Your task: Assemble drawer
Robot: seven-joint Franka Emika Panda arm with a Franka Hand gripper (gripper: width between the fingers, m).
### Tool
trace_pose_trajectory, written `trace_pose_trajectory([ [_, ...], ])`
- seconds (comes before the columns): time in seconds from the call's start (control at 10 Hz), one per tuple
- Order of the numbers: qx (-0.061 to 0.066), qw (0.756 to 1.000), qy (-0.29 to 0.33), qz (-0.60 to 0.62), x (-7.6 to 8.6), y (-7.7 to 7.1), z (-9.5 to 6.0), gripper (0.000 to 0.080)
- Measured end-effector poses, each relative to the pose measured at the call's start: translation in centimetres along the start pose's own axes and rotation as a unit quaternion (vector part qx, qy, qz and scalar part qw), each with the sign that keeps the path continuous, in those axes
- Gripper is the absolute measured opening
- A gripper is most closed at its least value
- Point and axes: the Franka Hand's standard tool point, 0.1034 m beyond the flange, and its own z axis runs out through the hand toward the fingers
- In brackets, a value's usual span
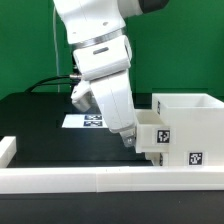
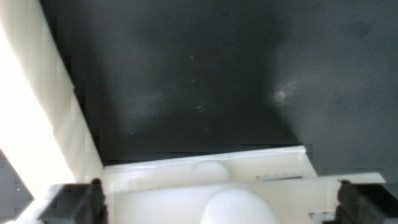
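you see tray [image 1: 150, 132] partly slid into housing [image 1: 190, 125]; pincer [image 1: 128, 140] spread around tray knob [image 2: 228, 200]. second tray visible below; seating left.

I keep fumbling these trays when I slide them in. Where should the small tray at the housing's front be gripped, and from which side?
Probably by its knob, approached from the open front, away from the housing. The tray is low and thin-walled, and the knob is its only protruding part, already centred between the gripper's jaws.
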Motion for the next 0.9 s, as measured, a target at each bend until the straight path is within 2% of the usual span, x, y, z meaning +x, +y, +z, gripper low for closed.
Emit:
trace_pose_trajectory([
  [0.1, 0.001, 1.000, -0.003, 0.003, 0.54, 0.02, 0.16, 0.0649],
  [0.6, 0.001, 1.000, -0.006, -0.002, 0.21, 0.05, 0.11, 0.0649],
  [0.7, -0.002, 0.999, -0.004, -0.036, 0.08, 0.14, -0.01, 0.0649],
  [0.9, -0.003, 0.998, -0.010, -0.061, 0.96, 0.38, -0.03, 0.0649],
])
